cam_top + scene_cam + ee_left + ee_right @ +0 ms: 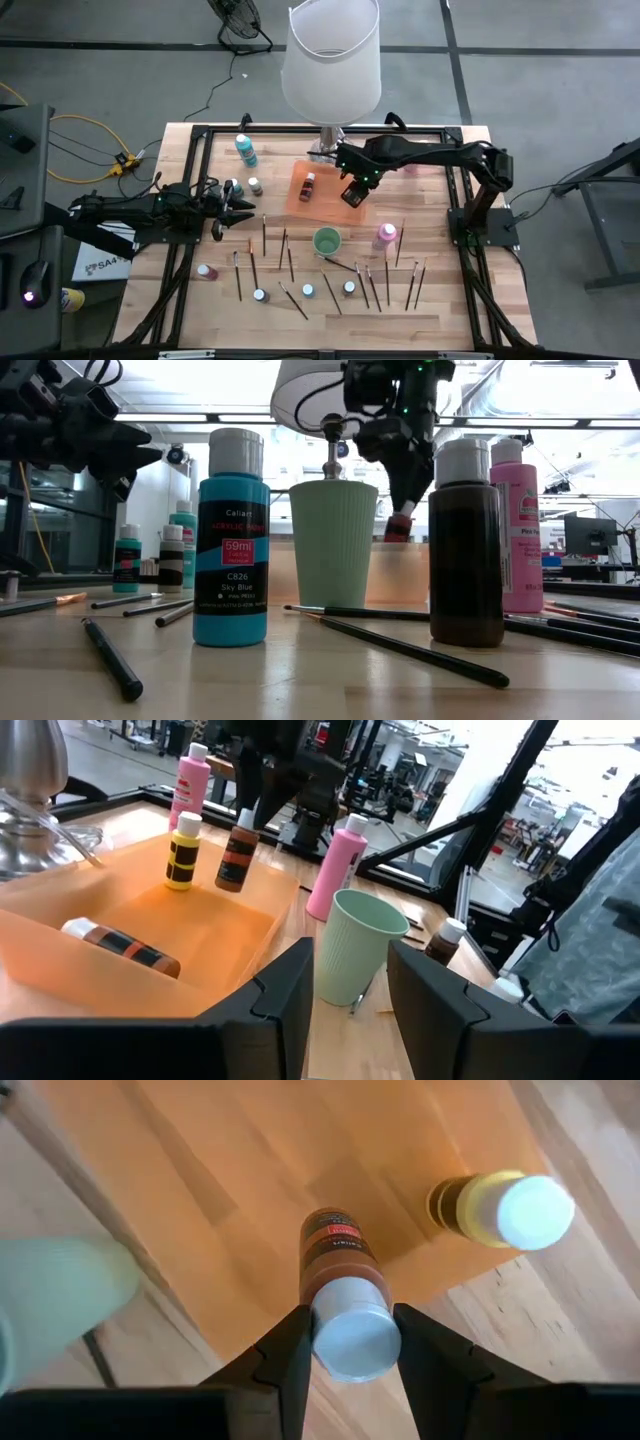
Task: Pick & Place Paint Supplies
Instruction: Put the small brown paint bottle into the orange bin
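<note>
A brown paint bottle [337, 1270] is clamped by its white cap between the jaws of the right gripper [350, 1342] and held tilted above the orange tray [328, 200], apparently so that it can be lowered inside beside the yellow bottle [490, 1210] and a brown bottle [120, 942] lying there. The left gripper [348, 982] is kept hovering with jaws parted and empty at the worktop's [440, 300] left side, aimed toward the green cup [326, 240]. Brushes [264, 235] and small bottles [308, 290] are left scattered across the worktop, judged yet to be collected.
</note>
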Robot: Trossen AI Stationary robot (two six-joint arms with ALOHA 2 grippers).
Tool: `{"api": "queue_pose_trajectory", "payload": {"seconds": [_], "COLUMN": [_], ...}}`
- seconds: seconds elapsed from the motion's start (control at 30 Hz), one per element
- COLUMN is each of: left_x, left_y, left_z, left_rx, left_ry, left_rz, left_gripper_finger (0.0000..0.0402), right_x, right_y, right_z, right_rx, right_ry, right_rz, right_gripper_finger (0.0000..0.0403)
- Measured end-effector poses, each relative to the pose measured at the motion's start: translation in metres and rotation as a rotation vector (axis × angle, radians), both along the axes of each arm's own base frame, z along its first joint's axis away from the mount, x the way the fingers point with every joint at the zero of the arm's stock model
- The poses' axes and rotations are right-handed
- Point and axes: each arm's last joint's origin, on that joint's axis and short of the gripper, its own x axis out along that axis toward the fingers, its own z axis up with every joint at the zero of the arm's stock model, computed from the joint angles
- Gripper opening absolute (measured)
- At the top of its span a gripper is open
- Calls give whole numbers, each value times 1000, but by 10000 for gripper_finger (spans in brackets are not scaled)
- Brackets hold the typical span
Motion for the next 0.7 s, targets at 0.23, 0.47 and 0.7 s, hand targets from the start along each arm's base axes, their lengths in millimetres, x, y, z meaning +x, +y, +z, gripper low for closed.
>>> {"api": "queue_pose_trajectory", "payload": {"seconds": [0.23, 0.47, 0.7], "left_x": [0, 0, 0], "left_y": [0, 0, 1], "left_z": [0, 0, 0], "left_rx": [-57, -63, -68], "left_ry": [2, 4, 4], "left_rz": [4, 14, 20], "left_gripper_finger": [126, 126, 126], "right_x": [0, -2, -1], "right_y": [-10, -22, -25], "right_z": [-6, -10, -10], "right_rx": [33, 66, 82], "right_ry": [23, 33, 13], "right_rz": [-206, -377, -463], "right_gripper_finger": [123, 125, 126]}}
